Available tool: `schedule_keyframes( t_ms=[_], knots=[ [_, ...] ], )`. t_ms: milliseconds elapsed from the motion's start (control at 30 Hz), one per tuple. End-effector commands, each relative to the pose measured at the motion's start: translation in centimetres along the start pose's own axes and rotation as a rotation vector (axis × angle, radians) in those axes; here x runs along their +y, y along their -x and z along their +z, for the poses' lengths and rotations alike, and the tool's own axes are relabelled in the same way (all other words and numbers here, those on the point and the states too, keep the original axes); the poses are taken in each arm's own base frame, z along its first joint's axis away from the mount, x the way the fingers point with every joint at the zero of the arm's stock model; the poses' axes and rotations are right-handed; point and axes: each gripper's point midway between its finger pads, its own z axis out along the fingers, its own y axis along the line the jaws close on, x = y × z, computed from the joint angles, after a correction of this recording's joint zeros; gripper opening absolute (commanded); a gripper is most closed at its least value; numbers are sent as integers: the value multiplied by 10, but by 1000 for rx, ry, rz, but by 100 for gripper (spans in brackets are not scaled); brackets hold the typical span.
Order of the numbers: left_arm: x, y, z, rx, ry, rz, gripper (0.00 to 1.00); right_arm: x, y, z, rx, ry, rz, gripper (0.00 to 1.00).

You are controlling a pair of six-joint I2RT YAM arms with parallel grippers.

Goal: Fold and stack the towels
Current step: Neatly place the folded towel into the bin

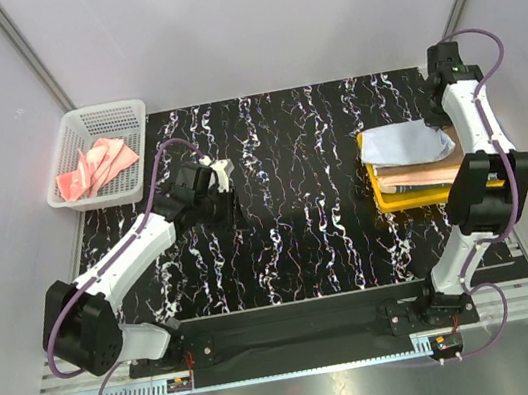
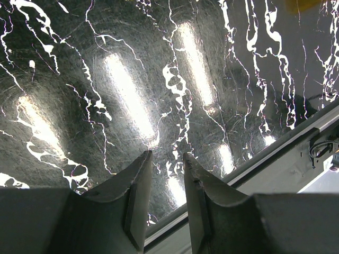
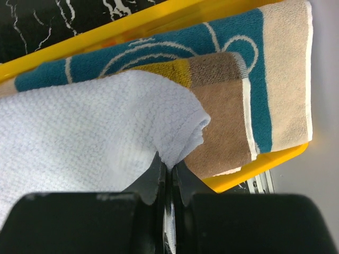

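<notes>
black marble-veined tabletop [image 1: 295, 202] inside a pale grey walled cell; both arm bases bolted to the rail at the near edge. left arm reaches forward and inward over the left half of the table. left gripper [image 2: 167, 156] hangs above bare tabletop, jaws parted a moderate way, nothing between them; the wrist view shows only the glossy surface and lamp reflections under the fingers [image 2: 135, 196]. right arm rises from its base, bends at the elbow beside the yellow plastic tray [image 1: 378, 201] and reaches over the tray's far right side. right gripper [image 3: 168, 163] is closed tight, pinching a corner fold of the light blue-white towel [image 3: 79, 137]. that towel lies on top of the stack in the tray, folded, overhanging the tray's left edge a little in the top view. directly below it sits an orange-yellow and brown towel [image 3: 222, 106], and under that a teal-and-cream patterned towel [image 3: 265, 63] whose cream border reaches the tray's rim. a pale peach towel [image 1: 422, 171] shows in the stack's side from above; its exact layer i cannot tell. at the far left corner stands the white mesh basket [image 1: 72, 138], holding one crumpled coral pink towel [image 1: 96, 165], well apart from both grippers.
</notes>
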Motion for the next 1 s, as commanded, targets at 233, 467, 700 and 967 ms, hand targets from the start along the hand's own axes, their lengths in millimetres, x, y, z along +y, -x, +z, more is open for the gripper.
schedule_keyframes(
  t_ms=[233,467,700,967],
  knots=[
    [-4,2,3,-9,-25,19,34,-32,8,12,-19,-40,100,10],
    [-3,1,3,-10,-22,19,34,-47,4,16,5,-78,175,51],
    [-4,2,1,-16,-23,21,34,-35,8,-6,-10,3,254,72],
    [-4,3,3,-14,-22,18,34,5,8,-38,-138,161,343,66]
  ],
)
